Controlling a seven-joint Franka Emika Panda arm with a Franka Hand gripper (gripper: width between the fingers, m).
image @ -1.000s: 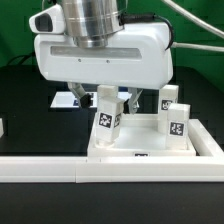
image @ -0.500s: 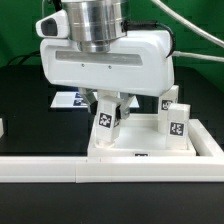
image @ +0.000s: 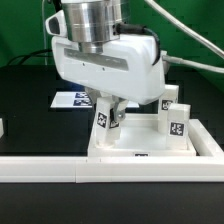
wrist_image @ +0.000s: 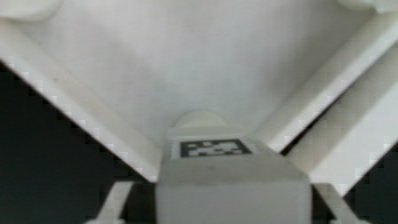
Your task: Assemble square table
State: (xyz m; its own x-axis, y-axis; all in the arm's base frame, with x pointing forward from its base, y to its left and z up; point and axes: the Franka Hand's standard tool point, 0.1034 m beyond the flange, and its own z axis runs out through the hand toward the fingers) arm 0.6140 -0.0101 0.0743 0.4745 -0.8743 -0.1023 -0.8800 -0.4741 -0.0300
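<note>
We see the robot's gripper [image: 108,104] low over the square table top [image: 150,150], a big white slab that lies flat on the black table [image: 25,100]. A white leg [image: 107,120] with a black-and-white tag stands up on the slab, on the side toward the exterior view's left. The leg sits right between the two fingers [image: 118,110], and its top end goes up into the gripper. The jaws look closed on this leg, with one finger on each side of it.

In the wrist view we look down the leg [wrist_image: 217,165] from above. Its tag [wrist_image: 215,149] shows near the end, and the white slab [wrist_image: 178,60] spreads out under it.

Another leg [image: 177,127] stands on the slab toward the exterior view's right, well apart from the gripper. One more white leg stands behind it. A long white rail [image: 60,170] lies along the front of the slab. The marker board [image: 72,99] lies flat on the black table behind the gripper.
</note>
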